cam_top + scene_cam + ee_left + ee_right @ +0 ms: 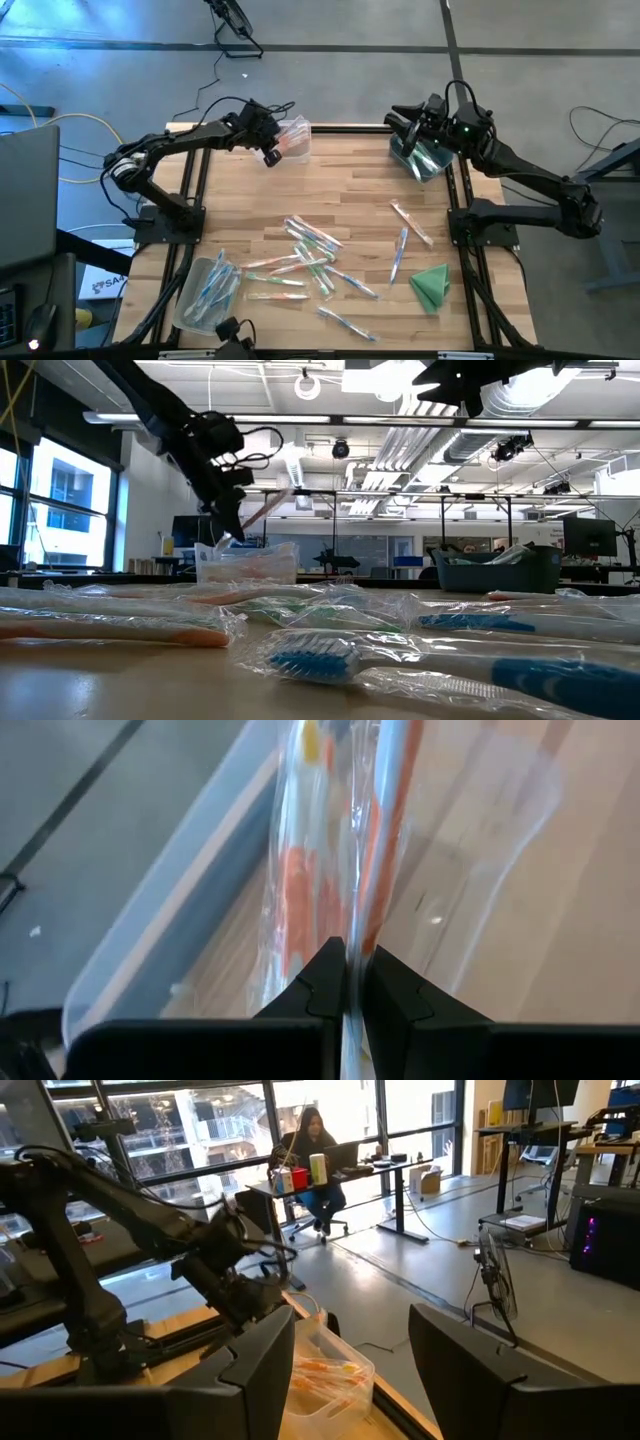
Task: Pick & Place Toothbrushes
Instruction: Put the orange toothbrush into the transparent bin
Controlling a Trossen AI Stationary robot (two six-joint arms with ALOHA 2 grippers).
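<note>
Left end effector (345,1005) clamps an orange toothbrush (385,840) over the clear bin (293,138) at desk's 11 o'clock. Right end effector (345,1370) gapes, empty, above the 1 o'clock bin (425,160).

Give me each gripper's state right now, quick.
Left gripper: shut on a wrapped orange toothbrush, over the clear bin.
Right gripper: open, holding nothing, raised near the blue bin.

The bench (360,190) is bare wood between the clear bin (293,138) and the blue bin (425,160), so an end effector can pass there. Lower down, scattered toothbrushes (305,255) and the green cloth (432,285) block the middle and right part.
</note>
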